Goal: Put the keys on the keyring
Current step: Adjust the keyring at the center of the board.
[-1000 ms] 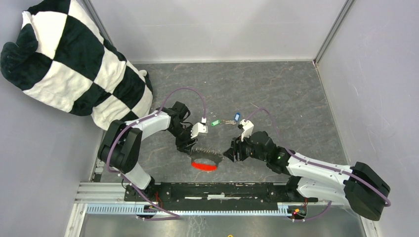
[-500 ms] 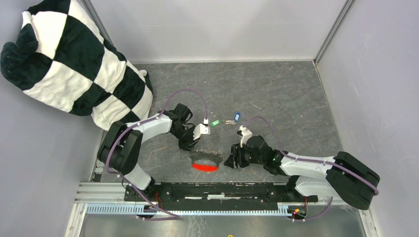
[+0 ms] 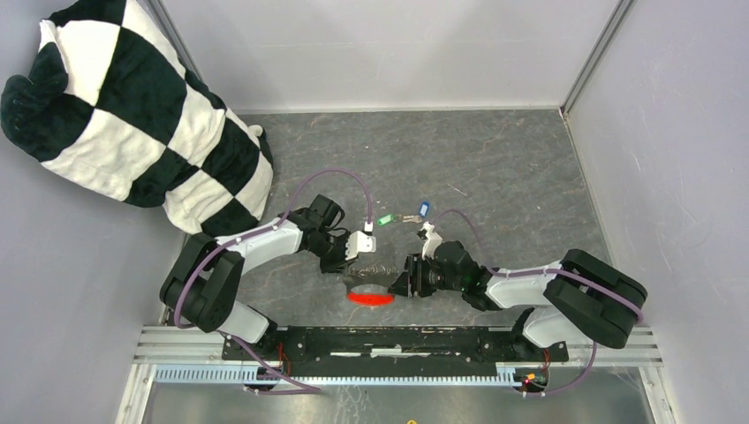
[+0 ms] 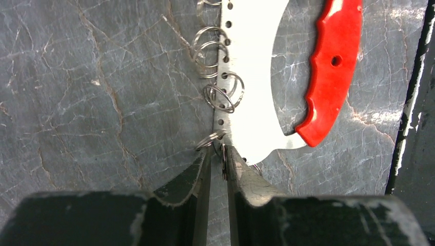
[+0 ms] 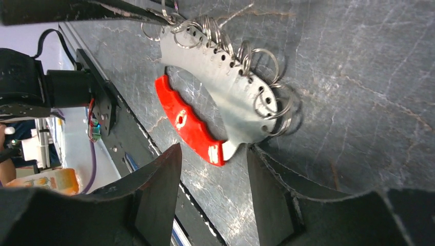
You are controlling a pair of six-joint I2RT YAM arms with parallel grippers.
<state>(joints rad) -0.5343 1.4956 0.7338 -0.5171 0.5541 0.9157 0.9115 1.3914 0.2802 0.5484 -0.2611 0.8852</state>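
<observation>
The keyring (image 3: 368,299) is a silver crescent plate (image 4: 251,77) with a red handle (image 4: 328,66) and several split rings (image 4: 224,97) along its edge. It lies near the table's front. My left gripper (image 4: 219,151) has closed to a narrow gap on one split ring at the plate's end. My right gripper (image 5: 214,154) is open, its fingers (image 5: 164,179) straddling the handle's tip (image 5: 215,151) without touching. In the top view the left gripper (image 3: 355,262) and right gripper (image 3: 404,284) flank the keyring. The keys lie behind, one green-headed (image 3: 383,221) and one blue-headed (image 3: 422,209).
A black-and-white checkered pillow (image 3: 132,115) leans in the back left corner. A metal rail (image 3: 380,340) runs along the near edge just in front of the keyring. Grey walls (image 3: 671,177) enclose the table on the sides and back.
My left jaws have narrowed around a split ring. The right gripper has slid left along the table up to the keyring's handle end. The rings have shifted slightly.
</observation>
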